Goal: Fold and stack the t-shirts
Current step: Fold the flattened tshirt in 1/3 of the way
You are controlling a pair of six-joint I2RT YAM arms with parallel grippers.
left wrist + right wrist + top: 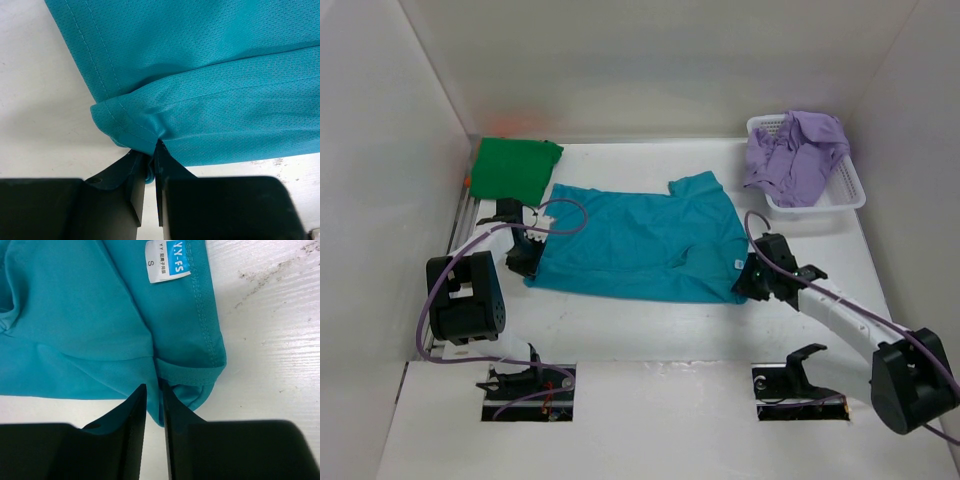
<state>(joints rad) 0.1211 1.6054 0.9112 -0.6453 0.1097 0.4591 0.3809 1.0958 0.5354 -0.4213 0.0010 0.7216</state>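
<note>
The teal t-shirt point(640, 240) lay spread flat across the middle of the table point(650, 330). The left gripper point(152, 150) was clenched on its bunched hem corner at the left edge, and the right gripper point(154, 387) pinched the fabric at its right edge below the label. The green t-shirt point(513, 168) sat folded in the far left corner. The lavender t-shirt point(795, 150) lay crumpled in the basket point(840, 195) in the far right corner.

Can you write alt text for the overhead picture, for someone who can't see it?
A teal t-shirt lies spread on a white table, the left gripper and right gripper pinching its near corners. A folded green t-shirt sits far left; a lavender t-shirt fills a basket far right.
</note>
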